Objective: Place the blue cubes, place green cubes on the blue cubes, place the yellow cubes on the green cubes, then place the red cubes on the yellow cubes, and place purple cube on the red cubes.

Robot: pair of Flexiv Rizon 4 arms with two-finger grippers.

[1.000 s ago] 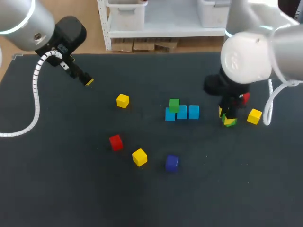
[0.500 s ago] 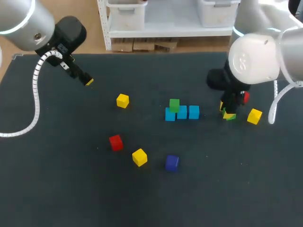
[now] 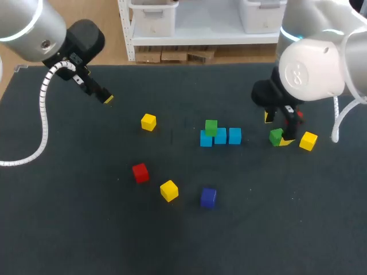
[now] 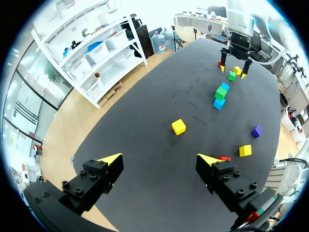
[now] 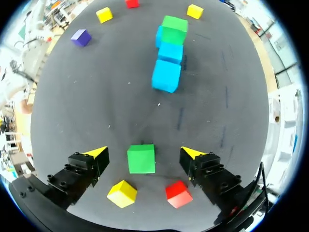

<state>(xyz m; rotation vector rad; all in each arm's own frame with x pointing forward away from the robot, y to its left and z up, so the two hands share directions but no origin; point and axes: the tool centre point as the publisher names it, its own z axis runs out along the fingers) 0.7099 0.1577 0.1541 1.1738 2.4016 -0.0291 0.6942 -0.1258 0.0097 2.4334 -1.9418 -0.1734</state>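
Table (image 5: 96, 96) bears the loose green cube (image 5: 141, 158) between the wide-open fingers of the right pincer (image 5: 144, 152), touching neither.

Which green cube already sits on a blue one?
The green cube on the blue row; the other green cube lies on the table between the right gripper's fingers.

Bright even overhead light, faint soft shadows

Dark matte table (image 3: 86, 229), faint scuff marks.
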